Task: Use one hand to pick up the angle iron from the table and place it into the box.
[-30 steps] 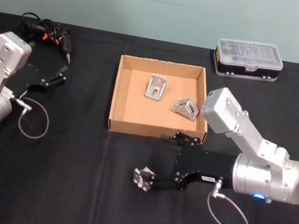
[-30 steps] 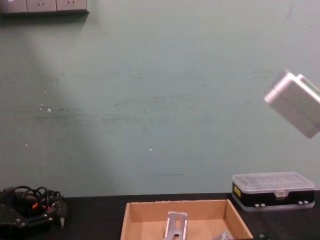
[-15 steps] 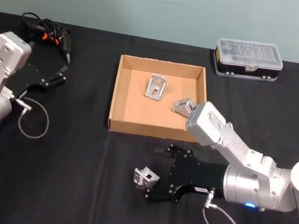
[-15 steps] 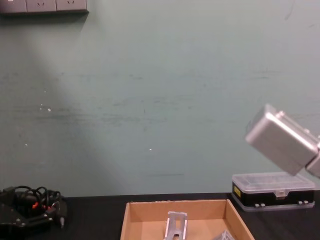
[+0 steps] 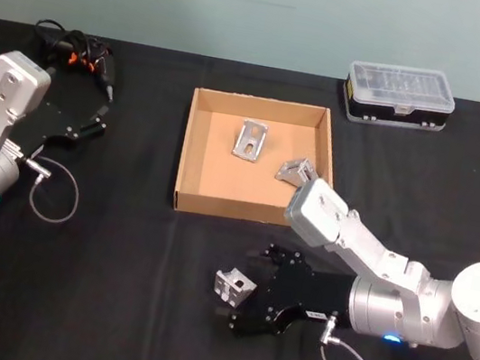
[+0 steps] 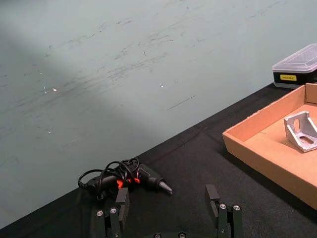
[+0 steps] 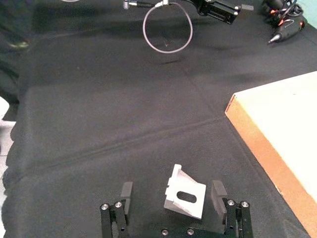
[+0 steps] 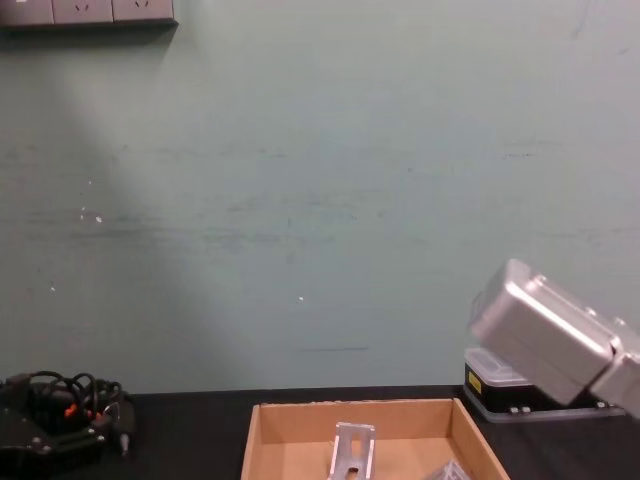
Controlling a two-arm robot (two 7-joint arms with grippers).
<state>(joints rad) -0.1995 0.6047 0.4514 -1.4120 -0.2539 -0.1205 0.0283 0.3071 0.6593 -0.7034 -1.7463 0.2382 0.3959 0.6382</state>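
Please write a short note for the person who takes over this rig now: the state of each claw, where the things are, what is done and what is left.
Right claw: open, low over the table, one finger on each side of the loose angle iron, not closed on it.
Left claw: open, idle at the table's left side, near the cabled tool.
Box: centre of the table, far side; two angle irons already lie inside, one toward the back and one by the right wall.
Done: two pieces boxed, judging by how they lie.
Left: close on the loose angle iron, lift it, place it in the box.

Head view down over table (image 5: 110, 306); chest view low, sharing box (image 8: 262, 415).
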